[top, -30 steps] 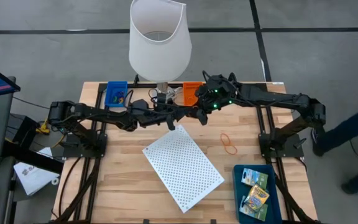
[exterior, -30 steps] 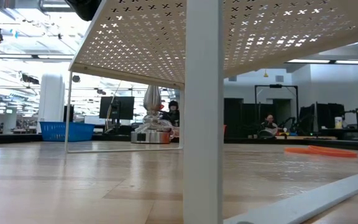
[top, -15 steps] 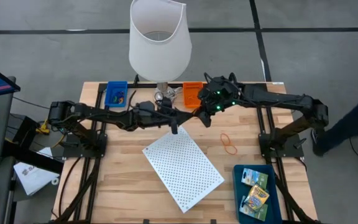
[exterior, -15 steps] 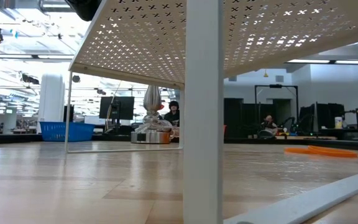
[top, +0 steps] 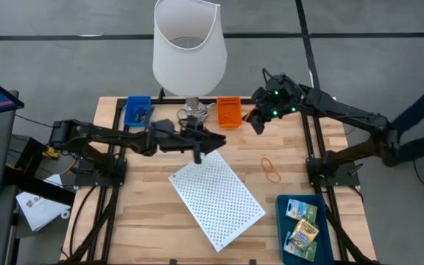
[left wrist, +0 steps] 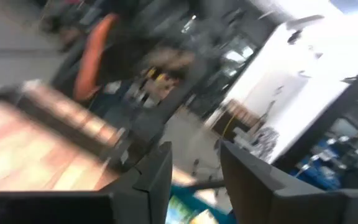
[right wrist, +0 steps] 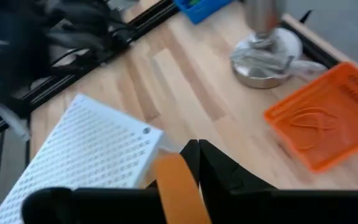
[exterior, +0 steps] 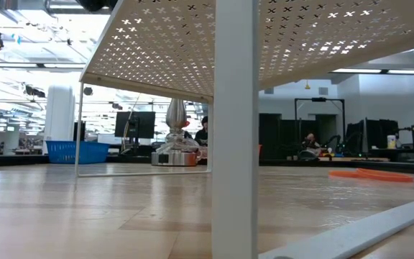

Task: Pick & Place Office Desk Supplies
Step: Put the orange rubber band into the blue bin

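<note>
Printed packs (top: 301,223), lettering too small

light: even overhead, bright | left wrist: heavy motion blur | right wrist: soft

From my console: robotics lab; open hall beyond the wooden table (exterior: 85,208), monitors (exterior: 136,124), equipment racks (exterior: 320,119).

Two robot arms, one white lamp (top: 188,44), one white perforated shelf (top: 216,191), one orange tray (top: 228,112), two blue trays (top: 137,110), three colourful printed packs (top: 302,212), one orange rubber band (top: 271,171) on the table
</note>
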